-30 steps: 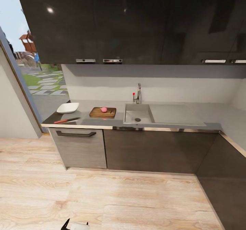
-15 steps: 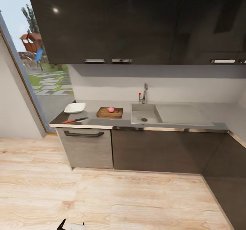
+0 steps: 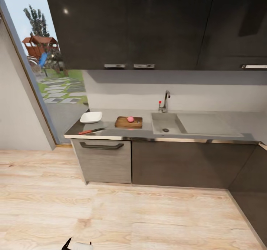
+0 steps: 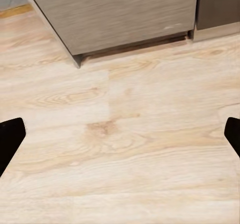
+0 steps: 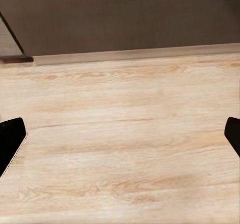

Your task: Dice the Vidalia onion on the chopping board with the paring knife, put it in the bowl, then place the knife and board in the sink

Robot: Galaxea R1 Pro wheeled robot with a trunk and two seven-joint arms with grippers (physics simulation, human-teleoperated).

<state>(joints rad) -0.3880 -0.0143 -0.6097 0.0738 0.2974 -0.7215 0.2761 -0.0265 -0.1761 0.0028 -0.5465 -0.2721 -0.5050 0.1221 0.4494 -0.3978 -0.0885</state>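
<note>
Across the wood floor, the grey countertop [image 3: 111, 132] carries the white bowl [image 3: 91, 117] at its left end. In front of the bowl lies the paring knife [image 3: 91, 131] with its orange-red handle. The brown chopping board [image 3: 128, 122] lies between bowl and sink [image 3: 165, 123], and a small pink onion [image 3: 130, 119] rests on it. The basin holds nothing but its drain. My left gripper [image 4: 120, 139] and right gripper [image 5: 120, 139] hang low over the floor, both open with nothing between the fingers, far from the counter.
Glossy black upper cabinets [image 3: 148, 23] hang over the counter. A chrome tap [image 3: 164, 102] stands behind the basin, the drainboard [image 3: 207, 123] to its right. A glass door [image 3: 48, 79] opens onto a garden at the left. Dark cabinets [image 3: 256, 198] turn the corner at the right.
The whole head view has slid to the right, so the camera has moved. Bowl, knife, board and onion keep their places on the counter.
</note>
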